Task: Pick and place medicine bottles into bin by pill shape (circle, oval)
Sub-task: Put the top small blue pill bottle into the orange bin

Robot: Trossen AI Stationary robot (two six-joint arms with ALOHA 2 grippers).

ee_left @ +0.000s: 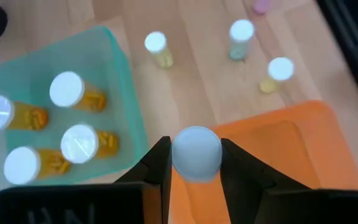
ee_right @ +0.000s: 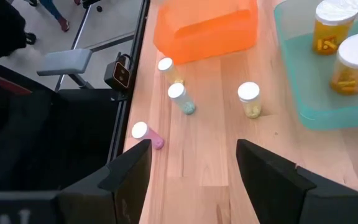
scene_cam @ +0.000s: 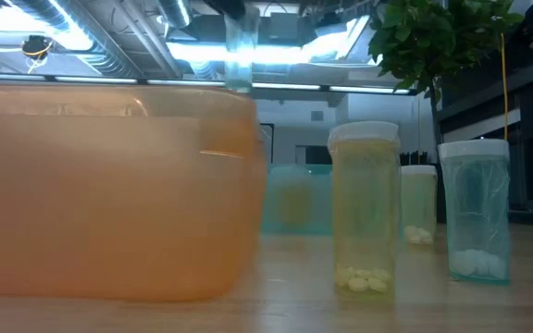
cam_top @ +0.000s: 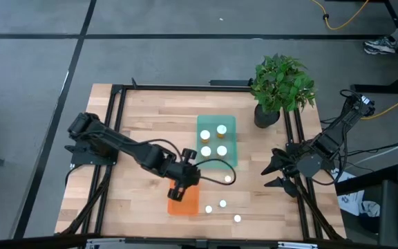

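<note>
The left gripper point(ee_left: 196, 163) is clamped on a small white-capped medicine bottle point(ee_left: 196, 153), its two dark fingers pressing the cap from either side, the bottle hanging upright with its long axis running straight down between them. Directly beneath the held bottle lies the orange bin point(ee_left: 278, 155), so the relation that matters is simply vertical: the bottle is over the bin's open inside, near the corner closest to the teal tray, and by my reading the release calls only for a short descent and an opening of the fingers. From what shows of the orange bin, no bottle can be made out inside it. Just beside the gripper, on the far side of that corner, sits the teal tray point(ee_left: 114, 74), holding four wider-capped orange bottles point(ee_left: 67, 89) with oval-looking pills showing through their walls. Farther out past the fingers, three small bottles point(ee_left: 156, 43) stand upright on the bare wooden table point(cam_top: 137, 117), and a fourth, pinkish one point(ee_right: 143, 132) stands apart near the table's edge. The right gripper point(ee_right: 191, 163) waits well off at the table's right side, near the potted plant point(cam_top: 282, 86), its fingers apart and holding nothing; the left arm is plainly nearer both bins.
</note>
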